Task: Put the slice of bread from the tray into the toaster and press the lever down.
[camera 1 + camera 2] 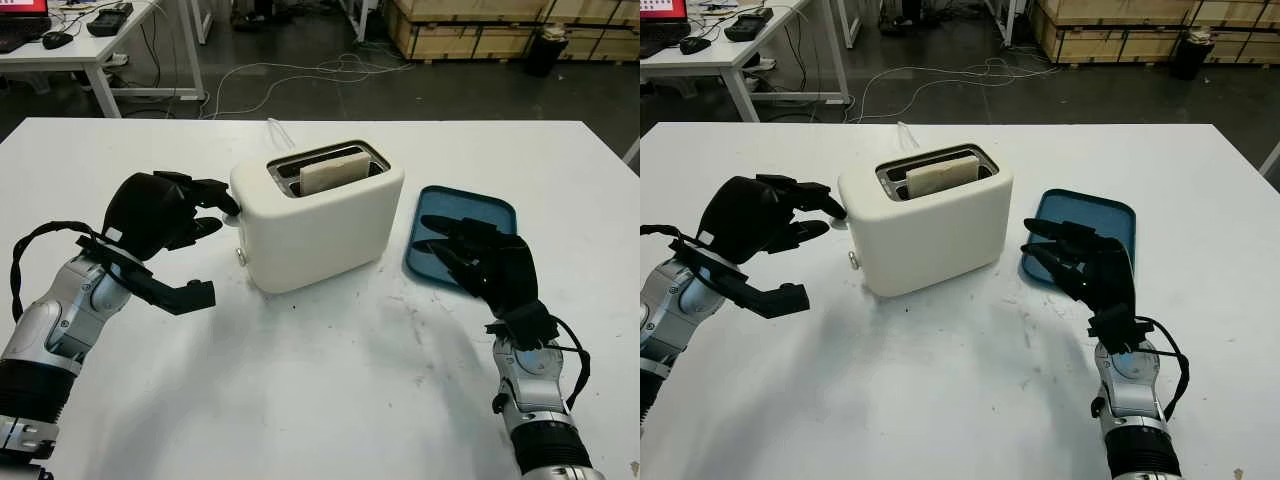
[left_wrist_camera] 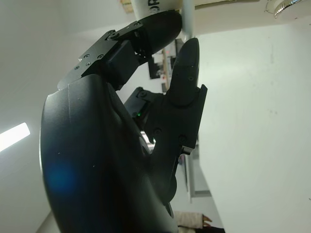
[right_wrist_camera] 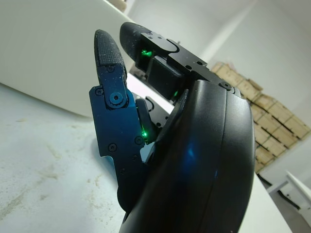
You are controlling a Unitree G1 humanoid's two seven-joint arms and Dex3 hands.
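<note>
At toaster's point(image 1: 318, 215) end face, left hand point(image 1: 160, 212) fingers point(image 1: 215, 192) curled empty, touching lever point(image 1: 231, 205); bread point(image 1: 334, 170) already slotted.

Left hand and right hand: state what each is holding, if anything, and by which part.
Neither holds anything. The left hand has fingertips at the toaster's lever; the right hand hovers open above the tray.

I see bright, even light on the white flat worktop point(image 1: 330, 390); soft shadows lie under the cream plastic toaster point(image 1: 320, 215).
</note>
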